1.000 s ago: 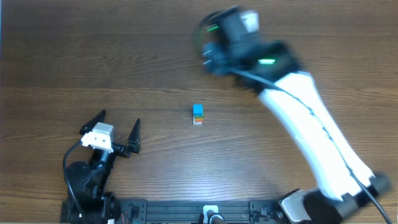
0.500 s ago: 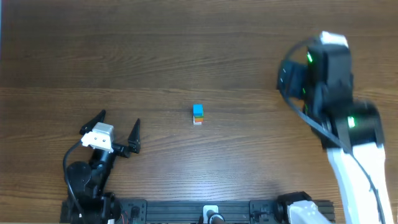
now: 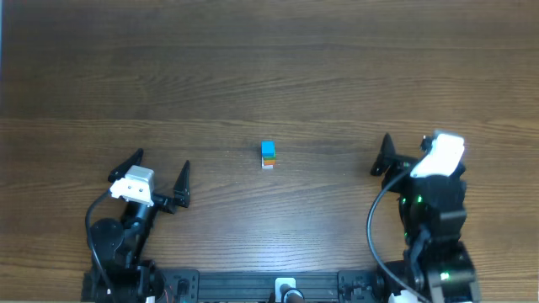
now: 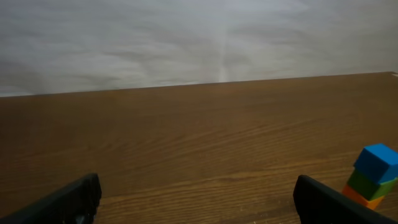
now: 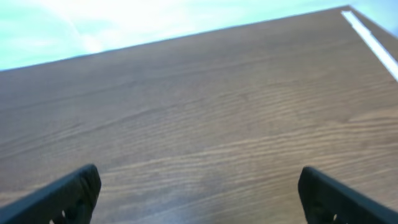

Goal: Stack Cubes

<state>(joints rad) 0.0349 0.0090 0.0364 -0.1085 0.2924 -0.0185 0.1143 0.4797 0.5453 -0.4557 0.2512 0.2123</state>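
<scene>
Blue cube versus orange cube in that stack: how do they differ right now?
Colour: the blue cube is bright blue, the orange cube orange. Position: the blue cube tops the stack, while the orange cube sits lower, with a green cube between them. Both belong to the same stack on the table.

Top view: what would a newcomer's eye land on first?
A small stack stands alone in the middle of the wood table, with a blue cube on top, then a green cube and an orange cube under it. The left gripper and right gripper flank it near their bases, both open, empty and well apart from it.
</scene>
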